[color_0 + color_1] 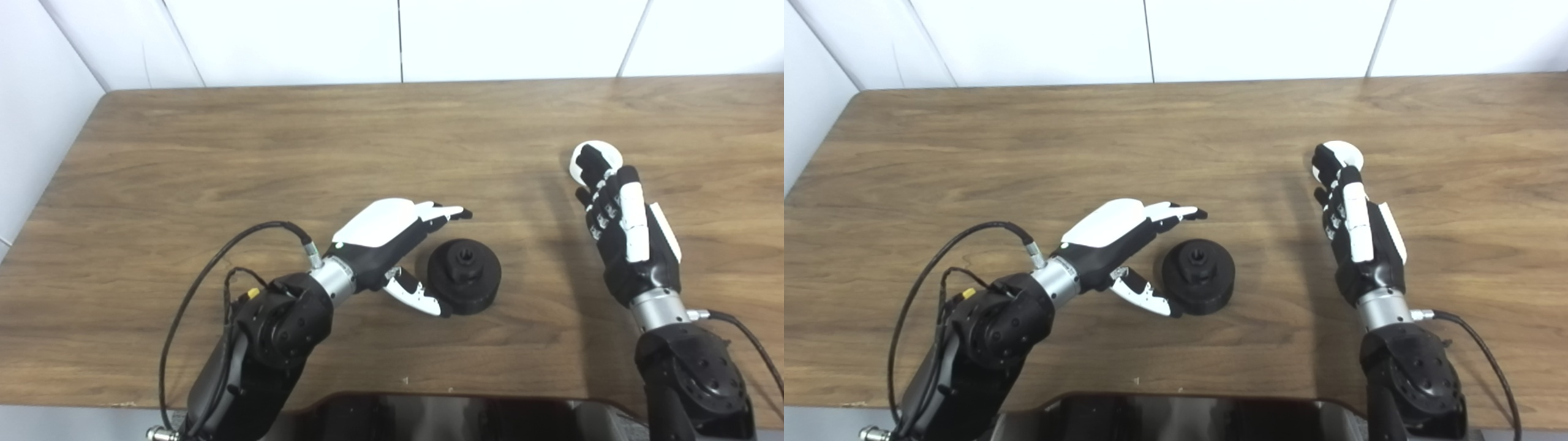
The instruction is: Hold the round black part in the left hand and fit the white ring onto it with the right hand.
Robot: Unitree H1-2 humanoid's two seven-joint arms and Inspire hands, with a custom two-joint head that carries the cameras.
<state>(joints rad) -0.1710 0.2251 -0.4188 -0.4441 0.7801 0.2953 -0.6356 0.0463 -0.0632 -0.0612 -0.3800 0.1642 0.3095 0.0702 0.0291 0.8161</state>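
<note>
A: Where is the round black part sitting?

B: It is lying flat on the wooden table, near the front edge and about midway across. Its round axis is pointing straight up, with a small raised hub and a socket hole facing the ceiling.

A: And the left hand?

B: It is spreading open just left of the black part, holding nothing. The fingers are reaching past the part's far left side, and the thumb is curving in at its near left edge, where it looks to be touching or almost touching; I cannot tell which.

A: What about the white ring?

B: It is lying well to the right of the black part and farther back on the table. Only part of it is showing, so I cannot judge its tilt.

A: Is the right hand gripping it?

B: Its fingertips are covering the ring's near left side, with the fingers pointing away toward the wall. They are not closing on it.
</note>
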